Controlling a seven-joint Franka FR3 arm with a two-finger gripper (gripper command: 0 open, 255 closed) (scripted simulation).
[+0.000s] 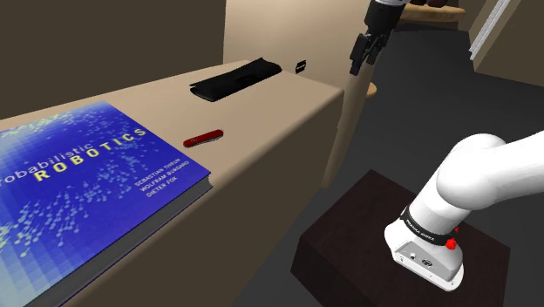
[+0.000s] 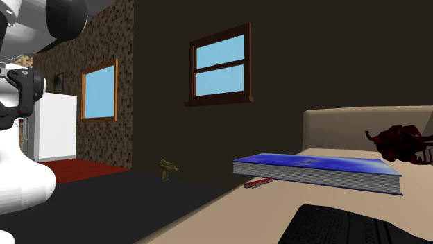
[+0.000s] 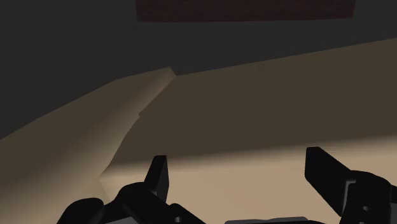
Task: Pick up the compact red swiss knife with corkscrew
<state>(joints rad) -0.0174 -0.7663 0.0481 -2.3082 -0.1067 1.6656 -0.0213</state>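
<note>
We see a long tan table (image 1: 288,109) running from 7 o'clock to 1 o'clock across the shoulder view. The dark box stand (image 1: 349,240) sits at 4 o'clock of it, and the white arm (image 1: 479,174) is mounted on that stand. The largest thing on the table is a blue book (image 1: 78,192) titled Probabilistic Robotics, lying flat at the near end. A flat black case (image 1: 235,80) lies toward the far end. The claw (image 1: 362,57) hangs in the air beyond the table's far corner, pointing down, at about 2 o'clock from the knife and well apart from it. In the wrist view its two black fingers (image 3: 159,177) stand wide apart with nothing between them, over a tan surface. The red swiss knife (image 1: 204,137) lies flat on the bare table between book and case, at 2 o'clock from the book's middle and 7 o'clock from the case, touching neither. In the second exterior view it lies just beside the book's corner.
</note>
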